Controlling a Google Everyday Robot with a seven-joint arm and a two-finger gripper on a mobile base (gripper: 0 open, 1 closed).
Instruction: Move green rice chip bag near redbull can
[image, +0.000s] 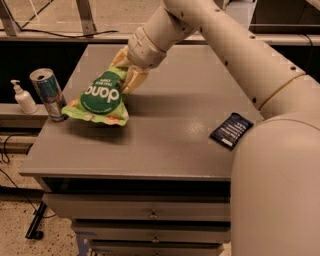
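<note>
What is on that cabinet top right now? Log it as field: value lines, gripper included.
gripper: shut on the top of the green rice chip bag
bag position: left corner right beside the redbull can
can: upright, at left edge of the cabinet top
navy packet: flat, right side
pump bottle: on a ledge left of the can

cream-white rounded arm (235, 45) with small dark screw dots, ribbed wrist, yellowish gripper (124, 79) over the table (175, 145).
</note>
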